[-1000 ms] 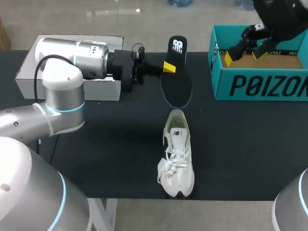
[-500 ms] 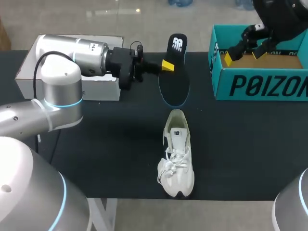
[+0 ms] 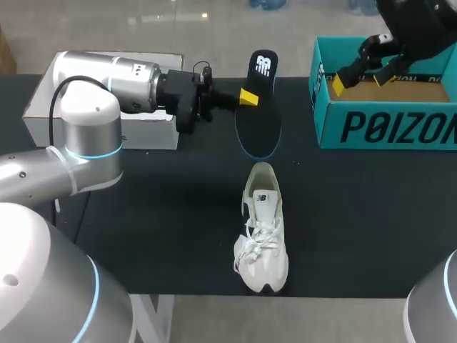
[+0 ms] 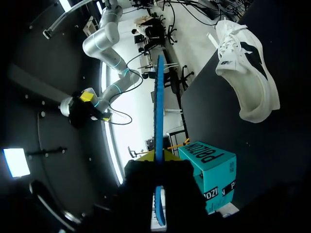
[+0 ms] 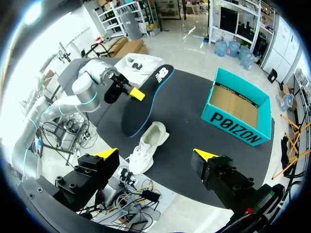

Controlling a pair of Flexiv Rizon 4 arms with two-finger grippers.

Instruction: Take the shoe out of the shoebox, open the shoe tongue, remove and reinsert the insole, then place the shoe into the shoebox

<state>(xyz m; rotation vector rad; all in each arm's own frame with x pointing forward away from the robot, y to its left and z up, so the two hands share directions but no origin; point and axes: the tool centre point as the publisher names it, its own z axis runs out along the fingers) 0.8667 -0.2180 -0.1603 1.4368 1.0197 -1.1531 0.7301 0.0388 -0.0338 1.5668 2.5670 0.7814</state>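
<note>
On the black tabletop [image 3: 371, 214], the teal cardboard shoebox [image 3: 385, 128] at upper right stood empty. The white lace-up shoe [image 3: 262, 236] lay at lower centre, already out. Its black blue-edged insole [image 3: 260, 128] hung at upper centre, clamped in the left gripper [image 3: 248, 98]. The right gripper [image 3: 364, 80] hovered over the shoebox, fingers apart. Reinserting the insole and reboxing the shoe seemingly remained.

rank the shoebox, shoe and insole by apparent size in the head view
1. shoebox, partly out of view
2. shoe
3. insole, close to the shoe; raised in the left claw, so unsure
</note>
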